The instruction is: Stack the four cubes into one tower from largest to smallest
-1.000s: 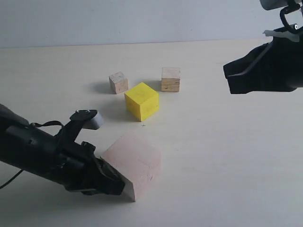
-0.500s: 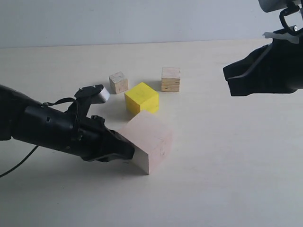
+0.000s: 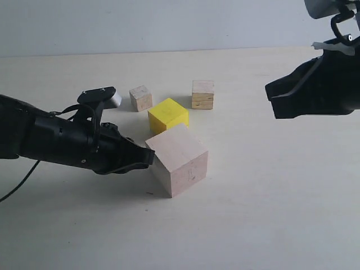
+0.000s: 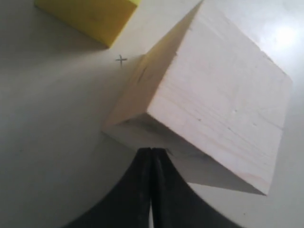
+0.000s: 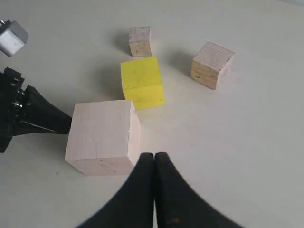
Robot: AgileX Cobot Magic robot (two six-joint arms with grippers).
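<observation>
The largest cube, pale pinkish wood [image 3: 179, 159] [image 4: 213, 95] [image 5: 103, 135], sits on the table just in front of the yellow cube [image 3: 167, 115] [image 5: 141, 81] [image 4: 88, 16]. Behind them stand the tan layered cube [image 3: 202, 94] [image 5: 212, 64] and the smallest greyish-beige cube [image 3: 140, 98] [image 5: 140, 41]. My left gripper [image 3: 151, 157] [image 4: 151, 151] is shut, with its tip against the pinkish cube's left side. My right gripper [image 3: 270, 90] [image 5: 154, 156] is shut and empty, hanging above the table at the right, apart from all cubes.
A pale table [image 3: 270, 197] reaches back to a plain light wall [image 3: 169, 25]. The left arm [image 3: 50, 140] lies low across the table's left side. A small cross mark [image 4: 121, 60] is on the table near the pinkish cube.
My left gripper has pushed the pinkish cube away and to the right, up close to the yellow cube. The right arm has barely moved.
</observation>
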